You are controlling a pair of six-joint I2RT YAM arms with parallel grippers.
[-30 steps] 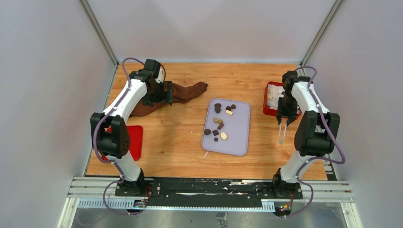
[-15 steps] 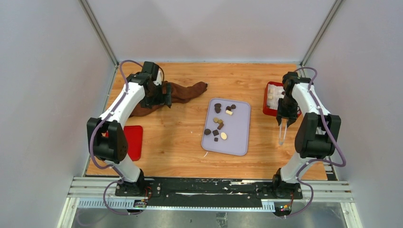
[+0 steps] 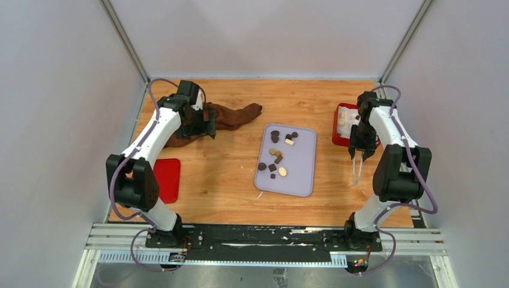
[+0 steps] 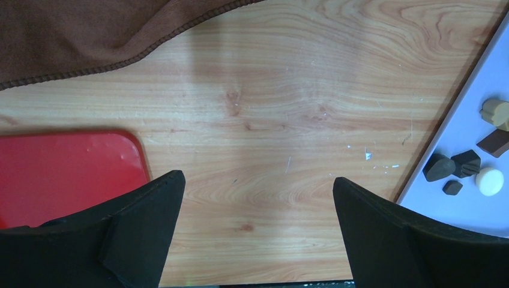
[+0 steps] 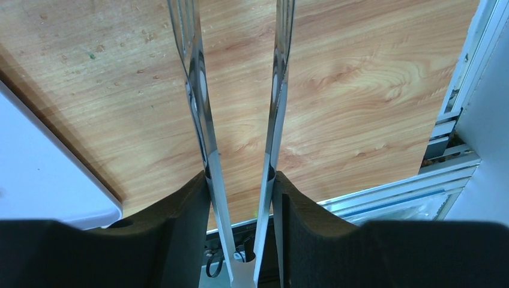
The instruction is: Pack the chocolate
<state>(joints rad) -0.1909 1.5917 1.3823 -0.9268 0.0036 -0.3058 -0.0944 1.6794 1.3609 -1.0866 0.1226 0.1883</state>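
Several chocolate pieces [image 3: 277, 155] sit on the lavender tray [image 3: 303, 174] — left end effector [image 3: 204, 123] gapes wide by the brown cloth [image 3: 234, 115], elbow now swung slightly outward; right end effector [image 3: 362, 144] clamps metal tongs [image 3: 356, 168] beside the red box [image 3: 343, 129].

The table [image 4: 288, 120] is pale wood-grain board, smooth and faintly satin with small scuffs. The brown cloth [image 4: 90, 30] looks soft, matt and finely napped with a stitched hem, while the flat red tray [image 4: 60, 174] is glossy plastic. The lavender tray [image 4: 489, 72] is smooth matt plastic, the chocolate [image 4: 441, 167] dull and waxy, and the tongs [image 5: 204, 120] are mirror-bright polished metal pinched between the matt black, foam-like pads [image 5: 180, 240] of the right gripper [image 5: 240, 180].
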